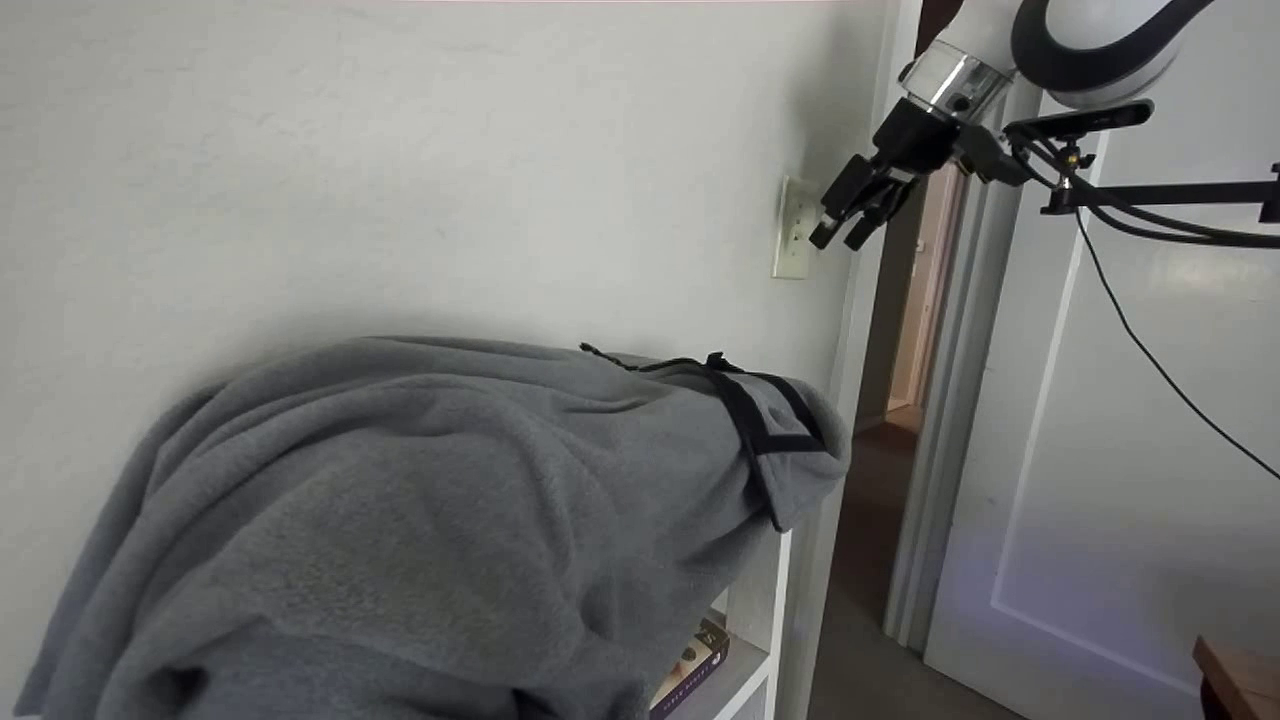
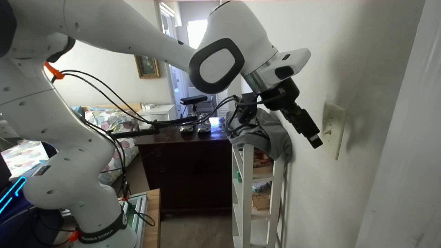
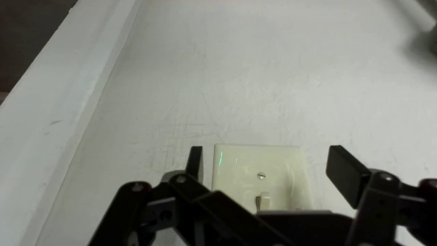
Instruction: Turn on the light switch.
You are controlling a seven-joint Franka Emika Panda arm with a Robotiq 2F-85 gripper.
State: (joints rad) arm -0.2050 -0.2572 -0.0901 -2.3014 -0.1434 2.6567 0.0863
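The light switch is a cream-white wall plate with a small toggle, in both exterior views (image 1: 793, 232) (image 2: 335, 132). In the wrist view, the plate (image 3: 251, 164) shows one screw and part of the toggle; its end toward the bottom of the picture is hidden behind the gripper. My gripper (image 3: 268, 164) is open and empty, with one finger on each side of the plate in the wrist view. In both exterior views the gripper (image 1: 840, 240) (image 2: 314, 140) points downward toward the wall, with its fingertips close beside the plate. I cannot tell whether they touch the wall.
A grey blanket (image 1: 430, 520) lies over a white shelf (image 2: 247, 196) along the same wall. A white door frame (image 2: 396, 172) stands beside the switch, and a white door (image 1: 1130, 400) is near it. A black camera on a bar (image 1: 1090, 120) is close to the arm.
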